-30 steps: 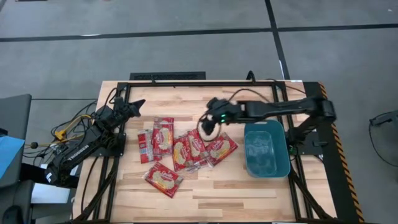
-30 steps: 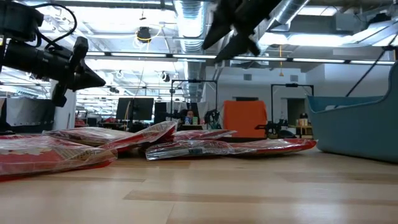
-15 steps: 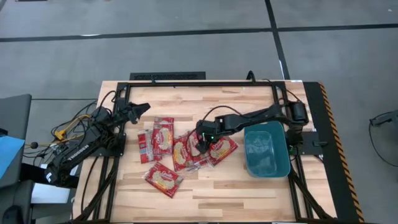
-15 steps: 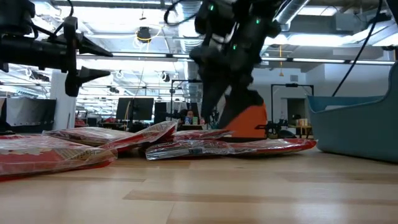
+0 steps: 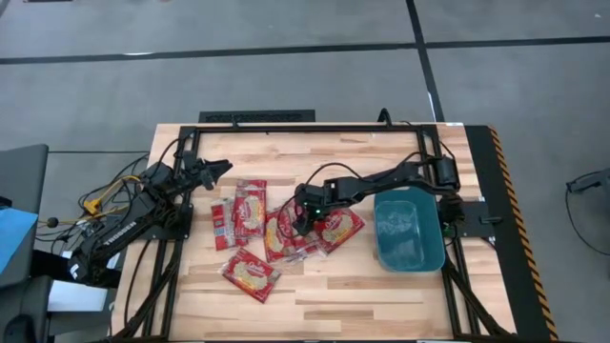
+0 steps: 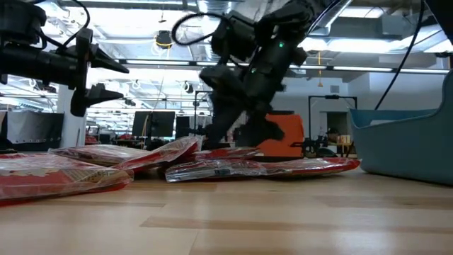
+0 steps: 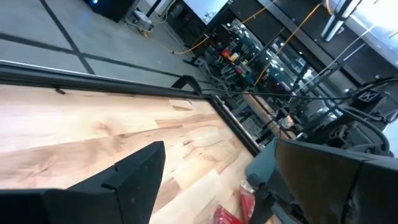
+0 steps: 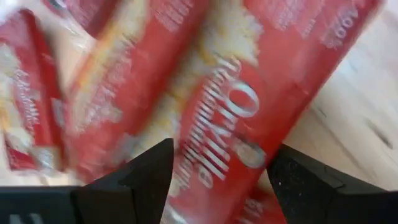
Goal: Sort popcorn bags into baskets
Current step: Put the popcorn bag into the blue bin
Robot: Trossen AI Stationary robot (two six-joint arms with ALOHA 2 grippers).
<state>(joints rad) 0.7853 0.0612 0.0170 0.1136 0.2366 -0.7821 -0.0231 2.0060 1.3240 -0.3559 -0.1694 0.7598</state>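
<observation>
Several red popcorn bags (image 5: 251, 208) lie flat and partly overlapping in a loose pile at the table's middle (image 6: 233, 168). One lies apart toward the near edge (image 5: 250, 274). The teal basket (image 5: 408, 231) stands right of the pile (image 6: 403, 145). My right gripper (image 5: 303, 219) slants down over the pile's middle, open. Its fingers stand on either side of one bag's picture (image 8: 230, 106), close above it (image 6: 237, 138). My left gripper (image 5: 215, 170) waits open, level, above the table's far left (image 7: 217, 155).
A black frame rail (image 5: 305, 127) runs along the table's far edge and down both sides. Cables trail off the left arm's base (image 5: 105, 195). Bare wood (image 5: 334, 295) lies between the pile and the near edge.
My right gripper has come down and toward the table's near edge, from high above the table just beyond the pile's far side to just over the pile, tipping more steeply downward. My left gripper has opened from shut and swung slightly, staying in place. The bags have not moved.
</observation>
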